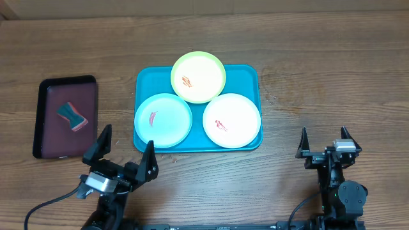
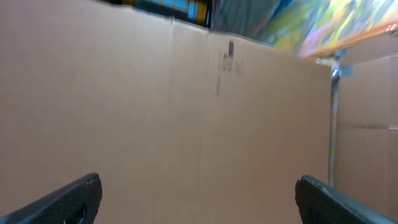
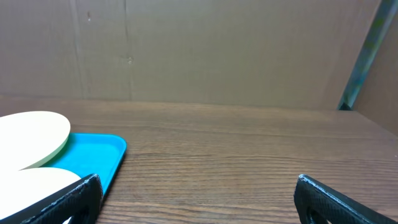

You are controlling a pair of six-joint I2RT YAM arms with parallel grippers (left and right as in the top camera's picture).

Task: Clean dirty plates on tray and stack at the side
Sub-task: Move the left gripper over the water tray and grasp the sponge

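While both arms sit at the near edge of the wooden table [image 1: 319, 64], a teal tray [image 1: 153, 80] lies at its centre holding three round plates, each marked with a small red smear. On the tray, the yellow-green plate [image 1: 199, 76] is at 12 o'clock and reaches over the far rim. The pale blue plate [image 1: 163, 120] is at 8 o'clock and the white plate [image 1: 231, 121] at 4 o'clock. At 9 o'clock from the tray, a smaller maroon tray [image 1: 48, 128] carries a teal and red sponge [image 1: 71, 116]. The left gripper [image 1: 128, 135] is at 7 o'clock and the right gripper [image 1: 324, 131] at 4 o'clock. Both have their fingers spread wide and hold nothing. The plates look like light, stiff plastic with a smooth and probably slippery face. The rim is likely the best place to pinch one, especially where it overhangs the tray edge, and the sponge looks soft enough to squash. Only the overhead view shows all three plates, the smears and the sponge. The right wrist view adds a low side look at the tray corner and two pale plate edges. The left wrist view shows a cardboard wall [image 2: 155, 112] with colourful things above it.
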